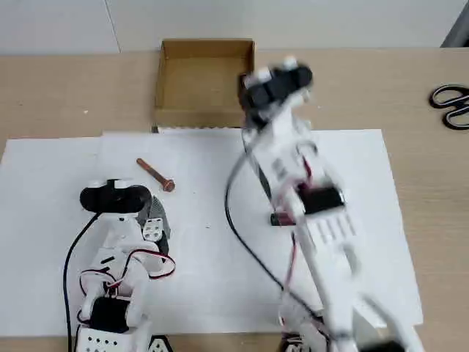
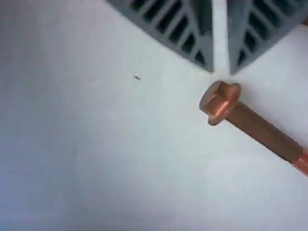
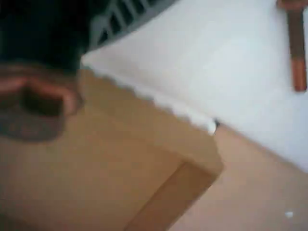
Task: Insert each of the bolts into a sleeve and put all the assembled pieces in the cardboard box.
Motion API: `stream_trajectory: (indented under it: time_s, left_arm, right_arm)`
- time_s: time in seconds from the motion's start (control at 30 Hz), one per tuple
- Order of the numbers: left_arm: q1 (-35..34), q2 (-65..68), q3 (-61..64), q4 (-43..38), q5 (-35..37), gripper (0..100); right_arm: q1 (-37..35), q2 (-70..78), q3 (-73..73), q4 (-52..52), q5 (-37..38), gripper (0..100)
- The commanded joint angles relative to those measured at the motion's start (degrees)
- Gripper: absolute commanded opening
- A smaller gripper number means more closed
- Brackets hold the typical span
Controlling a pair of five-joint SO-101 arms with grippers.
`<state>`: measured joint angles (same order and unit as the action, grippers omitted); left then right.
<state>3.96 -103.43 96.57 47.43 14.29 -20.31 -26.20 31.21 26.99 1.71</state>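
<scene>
- Step in hand (judged): delivery of one assembled piece [image 3: 36,98] to the cardboard box [image 1: 167,81], with one bolt [image 1: 155,174] not yet dealt with.
- Right end effector [image 1: 256,92]: reached out to the box's near right corner. It appears closed on the assembled piece, a blurred copper ring over a grey body. The blur makes the grip a reading, not a certainty.
- Left end effector [image 2: 221,71]: narrow, only a thin slit between the grey fingers and nothing in it. It hangs over the white sheet [image 1: 205,242], just beside the bolt's flanged head.
- Bolt: lies flat on the sheet, loose, between the left arm and the box, well apart from the box.
- Next move (judged): the right jaws must open with the piece well inside the box wall, not on the rim. The loose bolt then needs a grasp along its shank and a sleeve to enter.
- High view shows what the wrist views do not: the whole layout, both arms, the box at the far edge of the tabletop [image 1: 66,88], and scissors [image 1: 451,103] off to the right.
- Left wrist view adds the finger gap and the bolt head's closeness to it.
- Right wrist view adds the carried piece and the box wall beneath it.
</scene>
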Motion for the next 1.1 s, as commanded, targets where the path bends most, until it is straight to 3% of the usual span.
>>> stream_trajectory:
  time_s: [0.0,0.3,0.53,0.73,0.93,1.07]
  left_arm:
    - [-0.2,0.0,-0.2,0.4,-0.4,1]
    - [-0.2,0.1,-0.2,0.5,-0.4,1]
    - [-0.2,0.1,-0.2,0.5,-0.4,1]
    - [-0.2,0.1,-0.2,0.5,-0.4,1]
    - [-0.2,0.1,-0.2,0.6,-3.4,1]
    - [-0.2,0.1,-0.2,0.6,-4.4,1]
  right_arm:
    - [0.6,16.0,-21.0,-1.8,-0.6,0.2]
    - [0.0,52.4,-59.2,-1.4,-0.5,0.2]
    - [-2.0,72.3,-79.1,-1.4,-0.4,0.3]
    - [-3.0,79.3,-87.1,5.1,-0.4,1.4]
    - [-3.3,80.3,-91.5,15.5,-0.5,20.8]
    - [-3.5,79.9,-94.7,21.9,-0.5,20.0]
